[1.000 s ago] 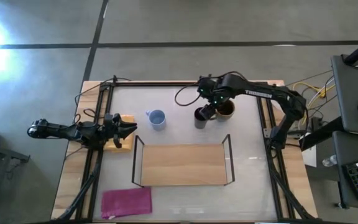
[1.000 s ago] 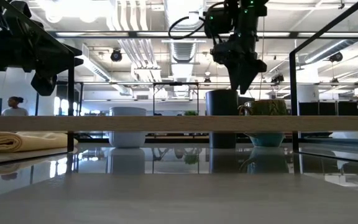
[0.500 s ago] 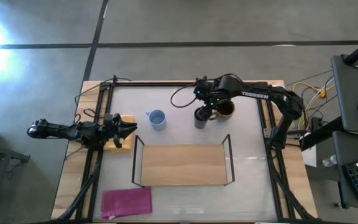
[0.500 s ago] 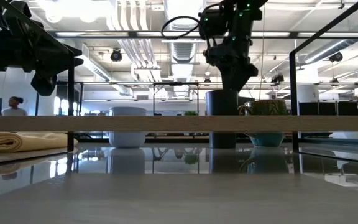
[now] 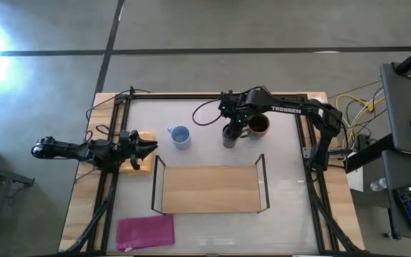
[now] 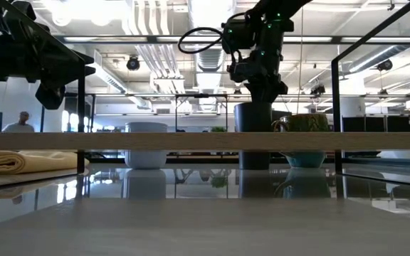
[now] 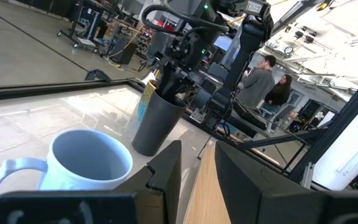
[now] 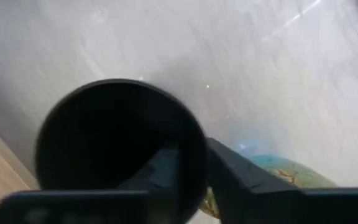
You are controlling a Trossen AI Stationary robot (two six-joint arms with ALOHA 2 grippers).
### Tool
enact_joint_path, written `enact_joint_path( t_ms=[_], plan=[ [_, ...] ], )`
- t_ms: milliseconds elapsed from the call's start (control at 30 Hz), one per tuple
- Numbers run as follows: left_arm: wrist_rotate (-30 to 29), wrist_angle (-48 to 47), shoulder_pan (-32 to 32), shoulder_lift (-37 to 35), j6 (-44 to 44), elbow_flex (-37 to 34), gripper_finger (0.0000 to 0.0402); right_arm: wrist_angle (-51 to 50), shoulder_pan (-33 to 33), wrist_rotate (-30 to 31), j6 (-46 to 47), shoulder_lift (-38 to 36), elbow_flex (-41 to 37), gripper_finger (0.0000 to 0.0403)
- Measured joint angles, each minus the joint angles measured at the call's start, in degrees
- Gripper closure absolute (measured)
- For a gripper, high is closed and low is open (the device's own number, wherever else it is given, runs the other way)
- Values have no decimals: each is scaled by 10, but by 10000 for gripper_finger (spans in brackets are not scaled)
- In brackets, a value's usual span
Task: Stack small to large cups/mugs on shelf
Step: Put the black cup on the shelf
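A black cup (image 5: 229,135) stands upright on the table behind the shelf (image 5: 209,189). My right gripper (image 8: 194,168) is shut on its rim from above. A brown mug (image 5: 259,126) stands just right of the black cup. A light blue mug (image 5: 180,135) stands to its left. The shelf's wood board (image 6: 205,141) carries nothing. My left gripper (image 5: 148,148) waits open at the table's left, level over a yellow cloth (image 5: 143,155), pointing at the blue mug (image 7: 86,162). My right gripper holds the black cup's rim (image 8: 196,146) on the side toward the brown mug. One finger (image 8: 160,177) is inside the cup and the other (image 8: 244,183) is outside it. The fingers point down from above. The cup stands upright with its base on the table.
A pink cloth (image 5: 145,232) lies at the near left corner. Black wire uprights (image 5: 262,171) rise at both ends of the shelf. The brown mug (image 8: 272,174) stands close beside my right gripper's outer finger. People show in the room beyond the table.
My right gripper has gone down and a little toward the table's left, from above the black cup onto its rim. One finger now reaches into the cup. The cup and both mugs stand where they were.
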Motion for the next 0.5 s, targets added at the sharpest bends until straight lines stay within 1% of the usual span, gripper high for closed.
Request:
enact_joint_path(
  t_ms=[33,100,167,267,400,500],
  plan=[
    [0,0,0,0,0,0,317,0,0,0,-3,0,0,375],
    [0,0,0,0,0,0,317,-3,1,-1,-4,-1,0,387],
    [0,0,0,0,0,0,317,-18,6,-4,3,-7,1,392],
    [0,0,0,0,0,0,317,-68,33,1,6,-24,26,393],
    [0,0,0,0,0,0,317,-97,89,48,-17,-56,76,393],
    [0,0,0,0,0,0,317,-129,122,55,-15,-65,131,394]
  ],
)
